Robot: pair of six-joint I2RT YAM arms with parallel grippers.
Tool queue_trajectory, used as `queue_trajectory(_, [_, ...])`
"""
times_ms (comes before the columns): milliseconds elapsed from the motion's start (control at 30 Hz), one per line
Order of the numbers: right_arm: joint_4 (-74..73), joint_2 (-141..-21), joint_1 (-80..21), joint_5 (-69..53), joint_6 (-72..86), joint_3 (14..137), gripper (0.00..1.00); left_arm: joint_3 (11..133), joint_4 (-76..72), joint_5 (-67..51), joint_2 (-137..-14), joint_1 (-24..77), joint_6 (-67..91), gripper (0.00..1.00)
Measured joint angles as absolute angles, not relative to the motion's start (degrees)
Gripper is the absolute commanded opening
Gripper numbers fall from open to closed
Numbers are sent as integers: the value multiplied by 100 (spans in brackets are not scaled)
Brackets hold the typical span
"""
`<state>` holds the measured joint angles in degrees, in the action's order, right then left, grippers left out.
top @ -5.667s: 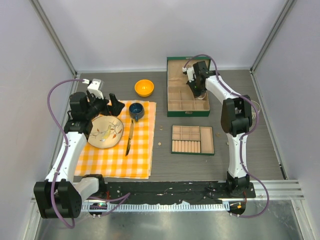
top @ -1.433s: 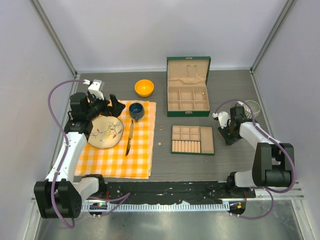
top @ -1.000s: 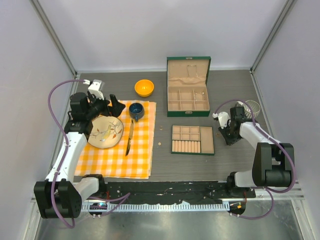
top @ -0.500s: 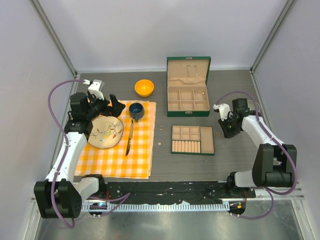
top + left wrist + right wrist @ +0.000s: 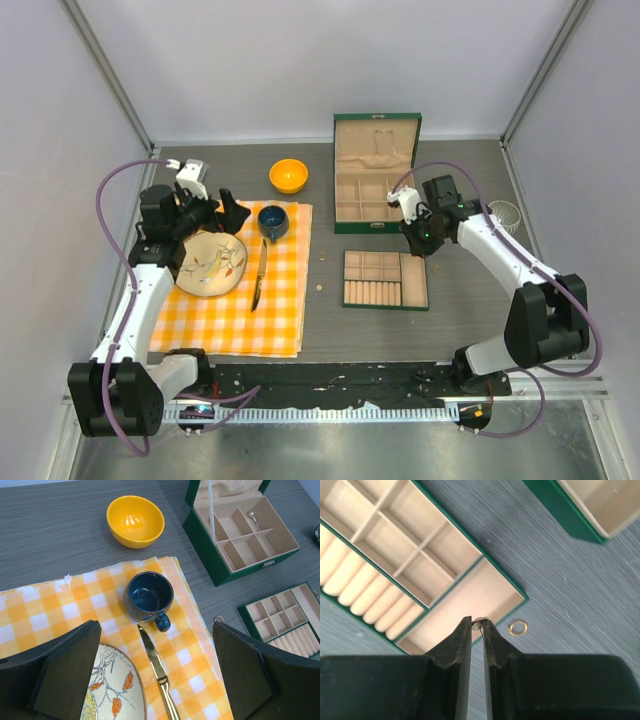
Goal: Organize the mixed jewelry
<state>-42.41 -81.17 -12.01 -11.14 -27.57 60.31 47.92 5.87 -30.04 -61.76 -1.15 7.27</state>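
My right gripper [image 5: 421,236] is shut on a tiny pale gold stud [image 5: 480,623], pinched at the fingertips above the right end of the green compartment tray [image 5: 485,559]. A small gold ring [image 5: 518,627] lies on the table just beside that tray. A clear ribbed glass cup [image 5: 504,205] lies at the far right, apart from the gripper. Two tiny pale pieces [image 5: 318,289] lie on the table left of the tray [image 5: 385,279]. My left gripper [image 5: 215,214] is open and empty above the plate's far edge; its fingers [image 5: 65,675] frame the knife.
An open green jewelry box [image 5: 376,175] stands at the back, with a silvery piece [image 5: 251,516] in one compartment. An orange bowl [image 5: 288,175], a blue cup [image 5: 272,221], a knife [image 5: 257,280] and a patterned plate [image 5: 210,263] sit on or by the checked cloth [image 5: 235,320].
My right gripper has swung left from beside the glass cup at the table's right side to the tray's right end, near the box. The left arm has not moved.
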Motion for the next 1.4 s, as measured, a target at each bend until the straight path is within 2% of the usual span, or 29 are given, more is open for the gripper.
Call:
queue_trajectory(467, [-3970, -9327, -2427, -998, -2305, 6737, 12, 4790, 587, -2958, -6176, -115, 707, 100])
queue_trajectory(867, [-3769, -9902, -2897, -954, -2206, 6895, 12, 4790, 587, -2932, -6176, -115, 703, 100])
queue_trajectory(1067, [-3708, -10123, -2947, -904, -2209, 6925, 16, 4792, 589, -2912, -6176, -115, 703, 100])
queue_trajectory(1400, [-3607, -10313, -2952, -814, -2211, 6954, 32, 4790, 587, -2908, -6176, -115, 701, 100])
